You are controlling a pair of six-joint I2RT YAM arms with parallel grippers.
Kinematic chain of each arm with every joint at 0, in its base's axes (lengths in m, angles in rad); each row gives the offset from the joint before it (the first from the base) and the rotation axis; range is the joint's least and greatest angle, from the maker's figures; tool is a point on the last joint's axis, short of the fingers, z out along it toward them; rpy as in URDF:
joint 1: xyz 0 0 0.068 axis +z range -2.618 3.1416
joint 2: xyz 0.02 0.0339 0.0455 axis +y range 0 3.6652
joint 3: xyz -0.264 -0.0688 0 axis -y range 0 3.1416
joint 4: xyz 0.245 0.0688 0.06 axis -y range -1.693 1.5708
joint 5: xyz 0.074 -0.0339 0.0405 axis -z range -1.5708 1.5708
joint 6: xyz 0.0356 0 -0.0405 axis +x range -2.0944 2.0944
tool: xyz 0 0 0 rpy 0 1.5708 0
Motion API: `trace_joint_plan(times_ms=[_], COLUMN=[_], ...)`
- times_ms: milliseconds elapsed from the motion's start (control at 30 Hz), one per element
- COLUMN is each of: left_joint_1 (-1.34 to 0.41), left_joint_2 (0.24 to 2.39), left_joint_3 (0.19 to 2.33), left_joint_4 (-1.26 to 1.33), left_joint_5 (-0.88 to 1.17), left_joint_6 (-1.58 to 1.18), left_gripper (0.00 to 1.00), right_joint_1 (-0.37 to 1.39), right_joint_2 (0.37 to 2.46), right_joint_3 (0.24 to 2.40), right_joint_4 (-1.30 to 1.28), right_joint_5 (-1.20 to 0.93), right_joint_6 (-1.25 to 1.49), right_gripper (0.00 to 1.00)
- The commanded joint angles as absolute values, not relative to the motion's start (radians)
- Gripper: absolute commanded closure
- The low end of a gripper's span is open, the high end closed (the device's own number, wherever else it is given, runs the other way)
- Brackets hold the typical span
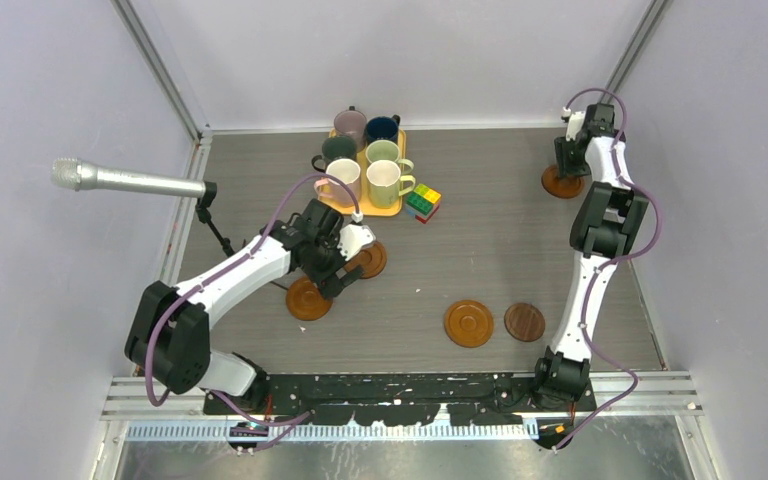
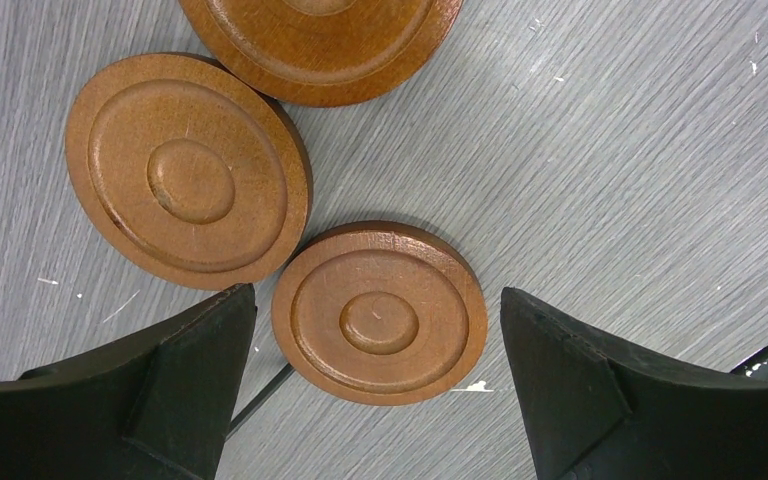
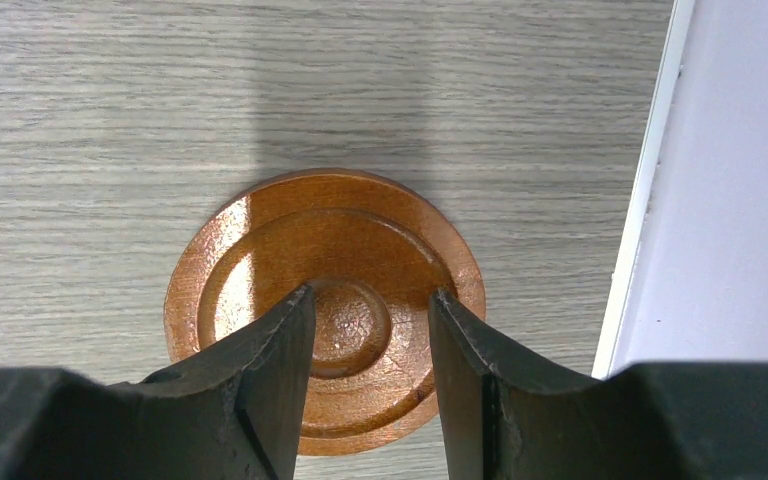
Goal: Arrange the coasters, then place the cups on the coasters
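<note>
Left claw [image 2: 378, 300] wide open; one round coaster [image 2: 380, 312] lies flat between its fingers, touching neither; second coaster [image 2: 188, 170] at its 10 o'clock, third coaster [image 2: 320, 40] at 12; turned brown wood, concentric rings, no long axis; Cups [image 1: 384, 152] grouped at the counter's [image 1: 460, 250] 12 o'clock; Right claw [image 3: 372, 300] partly open, fingers straddling the raised centre of a glossy coaster [image 3: 260, 240] lying flat at 2 o'clock; contact indeterminate.

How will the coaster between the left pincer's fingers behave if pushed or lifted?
The coaster looks like solid turned wood, so probably stiff. Lying flat, it should slide rather than tip or roll. A second coaster sits close beside it, so a push may shift both.
</note>
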State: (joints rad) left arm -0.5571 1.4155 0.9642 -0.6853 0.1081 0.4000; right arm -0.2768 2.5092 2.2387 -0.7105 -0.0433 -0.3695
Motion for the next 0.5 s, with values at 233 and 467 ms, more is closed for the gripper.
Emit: trace_joint_plan(times_ms=[233,467], left_joint_1=[-0.563,-0.562], left_joint_2=[1.363,1.269], left_joint_3=[0.987,1.002], left_joint_4=[-0.687,-0.740], left_joint_5=[0.158,0.181], left_joint_6=[0.378,0.368], left_gripper=[0.00,0.00], right_joint_1=[-0.260,-0.131], right_joint_2=[2.224,1.894], right_joint_3=[2.143,1.718], right_joint_4=[-0.912,-0.899], right_joint_5=[-0.235,-0.132], right_joint_6=[-0.387,-0.439], right_gripper=[0.33,0.20])
